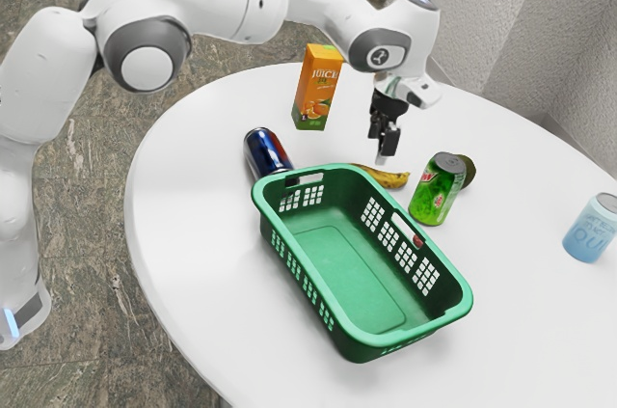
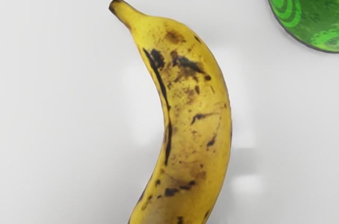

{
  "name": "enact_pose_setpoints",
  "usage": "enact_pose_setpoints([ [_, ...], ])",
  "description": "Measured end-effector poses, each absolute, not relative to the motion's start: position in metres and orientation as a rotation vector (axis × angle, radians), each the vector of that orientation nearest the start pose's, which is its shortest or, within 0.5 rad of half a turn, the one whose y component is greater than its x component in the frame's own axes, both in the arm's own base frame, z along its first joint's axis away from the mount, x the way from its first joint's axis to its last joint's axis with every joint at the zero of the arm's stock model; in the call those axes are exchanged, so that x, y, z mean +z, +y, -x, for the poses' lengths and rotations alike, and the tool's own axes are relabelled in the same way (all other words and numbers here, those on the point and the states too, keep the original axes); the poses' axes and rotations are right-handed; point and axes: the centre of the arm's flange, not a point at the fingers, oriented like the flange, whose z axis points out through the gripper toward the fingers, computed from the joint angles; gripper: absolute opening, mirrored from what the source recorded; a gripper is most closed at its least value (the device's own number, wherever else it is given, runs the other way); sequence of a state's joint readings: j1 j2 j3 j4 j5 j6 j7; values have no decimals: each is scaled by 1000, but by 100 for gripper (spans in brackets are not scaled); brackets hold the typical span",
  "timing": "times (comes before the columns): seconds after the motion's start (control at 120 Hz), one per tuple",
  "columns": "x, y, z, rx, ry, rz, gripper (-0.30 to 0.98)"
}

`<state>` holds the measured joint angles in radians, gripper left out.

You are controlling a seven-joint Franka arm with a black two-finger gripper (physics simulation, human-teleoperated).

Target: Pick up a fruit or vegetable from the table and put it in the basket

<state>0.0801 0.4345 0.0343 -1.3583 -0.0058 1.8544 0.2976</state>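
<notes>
The tool points down at upper centre of the exterior frame, above the banana; whether it is open or closed cannot be told. This placing appears to serve a grip from above, across the fruit's narrow middle. The banana rests on the counter, just beyond the basket and partly behind its rim. The basket stands upright at lower centre, mouth up, presumably to receive the fruit after a short carry.

Orientation: the banana lies on its side, and its long axis runs roughly left to right across the exterior frame, dipping slightly rightward. The wrist view shows the stem at the end nearer the green can; it is judged to point toward the exterior view's right. The body bows out toward the basket.

Caution: the green can stands close to the stem end, so a wide approach could knock it.
</notes>
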Motion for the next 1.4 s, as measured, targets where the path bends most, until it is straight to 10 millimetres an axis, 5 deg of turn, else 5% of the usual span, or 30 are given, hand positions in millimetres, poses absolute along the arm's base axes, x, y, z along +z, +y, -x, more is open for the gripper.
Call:
enact_pose_setpoints([
  [0.433, 426, 80, -709, -51, 336, 3125, 69],
  [1.075, 399, 81, -723, -134, 384, 3124, 69],
  [1.183, 395, 81, -725, -146, 384, 3127, 85],
  [1.25, 396, 82, -726, -157, 382, 3126, 83],
  [1.4, 403, 80, -725, -181, 380, 3122, 52],
])
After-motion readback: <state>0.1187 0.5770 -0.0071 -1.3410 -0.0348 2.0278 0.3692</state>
